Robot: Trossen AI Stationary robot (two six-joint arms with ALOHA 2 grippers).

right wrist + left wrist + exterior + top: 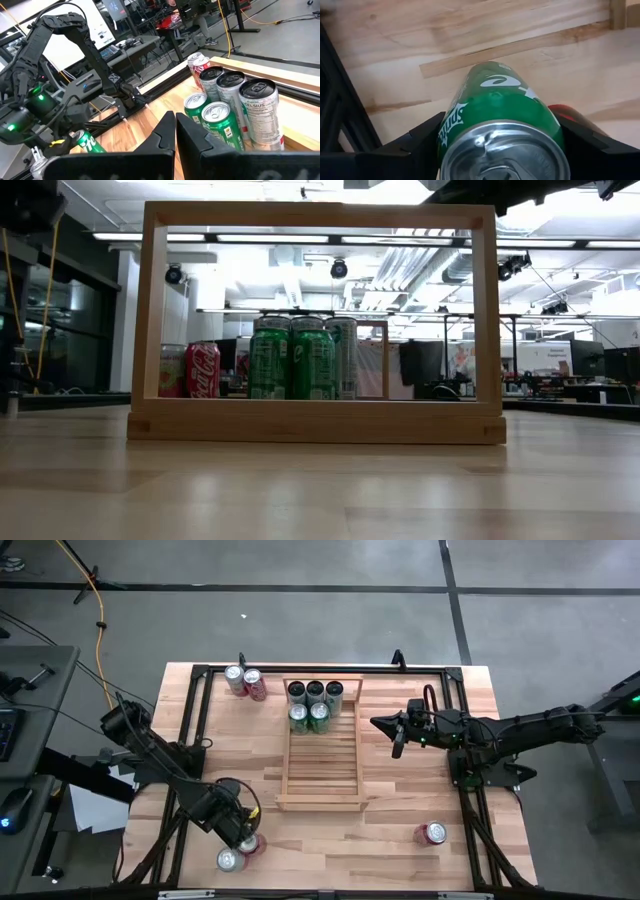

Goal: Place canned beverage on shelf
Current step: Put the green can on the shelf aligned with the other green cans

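Left claw [240, 837] is low at the near left corner of the desk [400, 860], its fingers [415, 145] on either side of a green can [500, 120], which is tilted with its silver top toward the wrist camera. Fingers sit close along the can's sides; they grip it now. A red can [252, 844] lies just beside it, and a silver-topped can [229, 860] stands a bit nearer the desk edge.

Shelf [322, 775] sits mid-desk, a slatted wood rack. At its far end stand three dark cans [315, 691] in a row, with two green cans [309, 716] right in front of them. The rest of the slats are bare.

Two more cans [245, 681], one silver and one red, stand off the shelf at the far left. A red can [431, 833] lies near right.

Right claw [397, 740] hangs right of the shelf, fingers pressed together, nothing in them.
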